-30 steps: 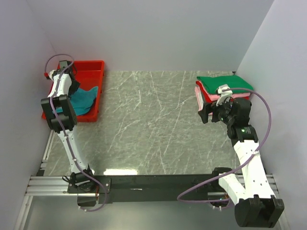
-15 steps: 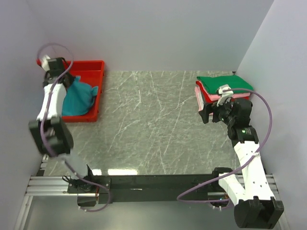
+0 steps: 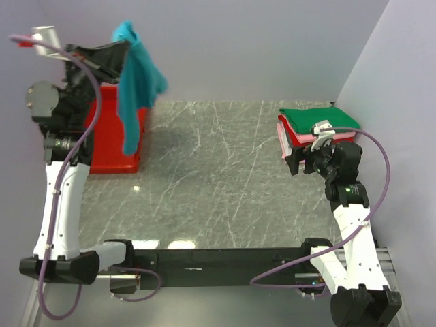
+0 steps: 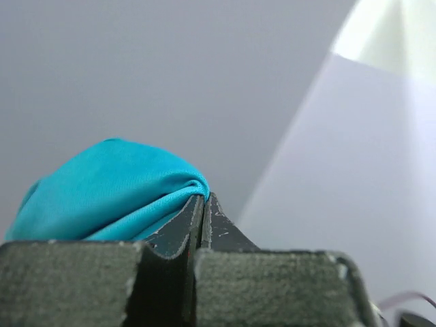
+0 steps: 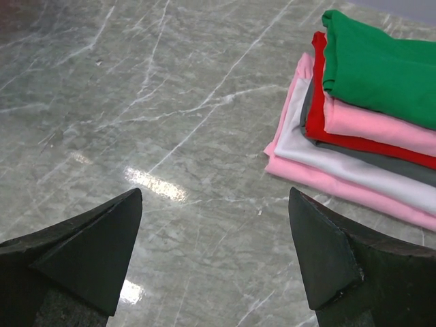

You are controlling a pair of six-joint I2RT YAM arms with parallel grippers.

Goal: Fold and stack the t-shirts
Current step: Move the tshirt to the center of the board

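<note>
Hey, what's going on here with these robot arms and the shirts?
The left gripper is shut on a teal t-shirt, holding it high near the red tray so the cloth hangs down. The right gripper is open and empty, hovering over the table next to a stack of folded t-shirts with a green t-shirt on top.

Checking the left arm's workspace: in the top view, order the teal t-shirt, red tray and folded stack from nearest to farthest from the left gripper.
1. teal t-shirt: pinched in the left gripper, hanging down.
2. red tray: below the gripper, at the far left.
3. folded stack: at the far right side.
</note>
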